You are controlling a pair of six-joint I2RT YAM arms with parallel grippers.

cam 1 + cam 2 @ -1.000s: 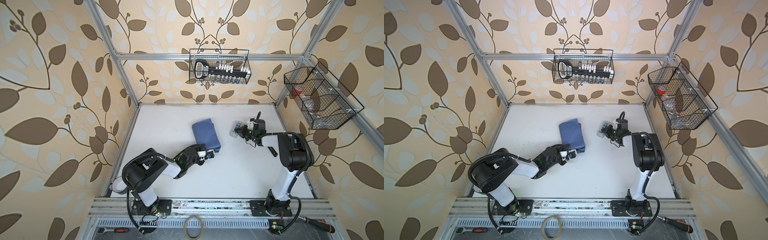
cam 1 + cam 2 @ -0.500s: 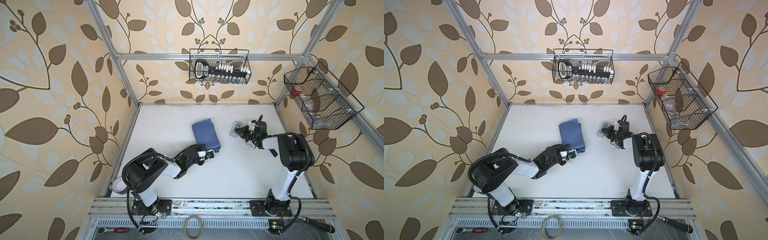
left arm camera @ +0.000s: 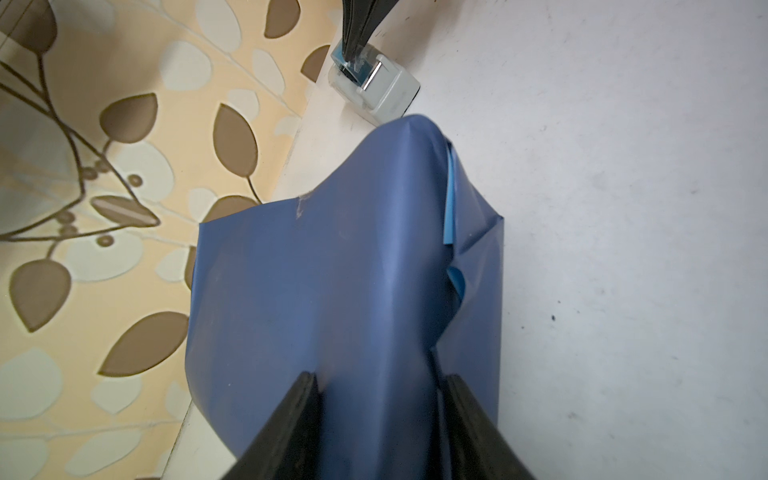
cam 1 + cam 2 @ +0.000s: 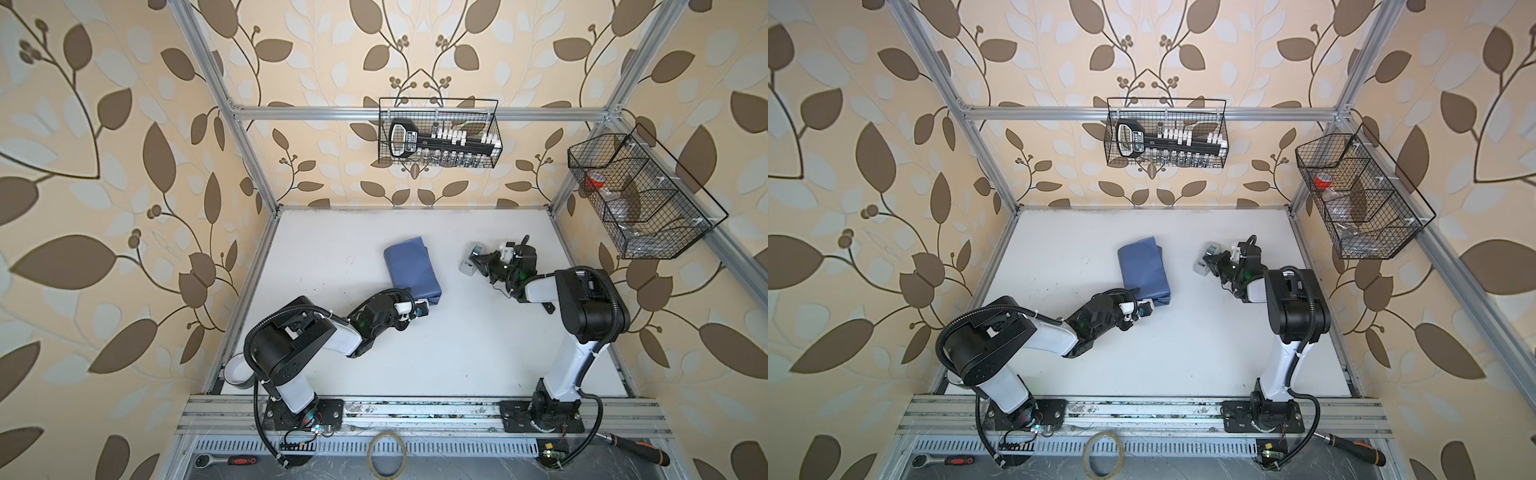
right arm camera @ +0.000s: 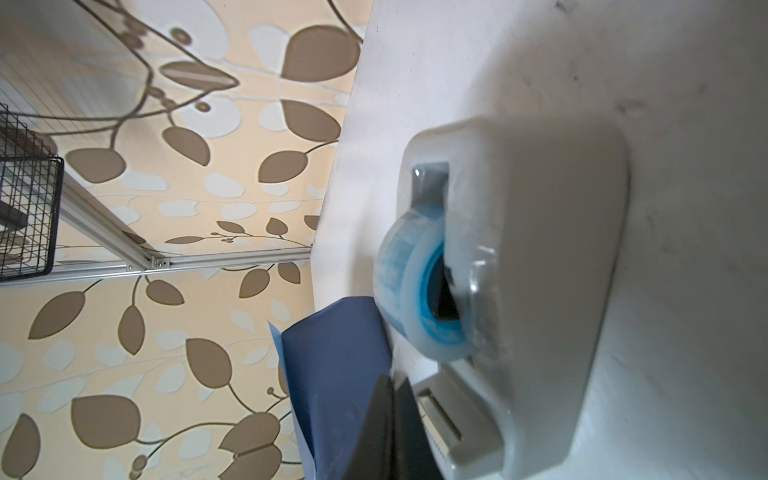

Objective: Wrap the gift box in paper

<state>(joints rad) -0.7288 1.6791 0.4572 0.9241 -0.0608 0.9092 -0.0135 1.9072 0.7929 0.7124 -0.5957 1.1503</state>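
Note:
The slate-blue paper (image 4: 409, 268) (image 4: 1142, 268) lies folded into a bundle in the middle of the white table, with light-blue edges showing in the left wrist view (image 3: 332, 270). The gift box is hidden under it. My left gripper (image 4: 422, 309) (image 4: 1146, 309) (image 3: 380, 382) is part open on the near end of the bundle, one finger on each side. My right gripper (image 4: 478, 264) (image 4: 1210, 262) (image 5: 392, 386) is shut, its tips against the cutter end of the tape dispenser (image 4: 468, 266) (image 5: 540, 270). I cannot see whether it pinches any tape.
A wire basket (image 4: 438, 133) hangs on the back wall and another (image 4: 640, 199) on the right wall. A white bowl (image 4: 237, 370) sits at the table's front left corner. A tape ring (image 4: 386, 453), a ratchet and a screwdriver lie beyond the front rail.
The right gripper has shifted slightly at the tape dispenser. The left gripper and the paper bundle have not moved.

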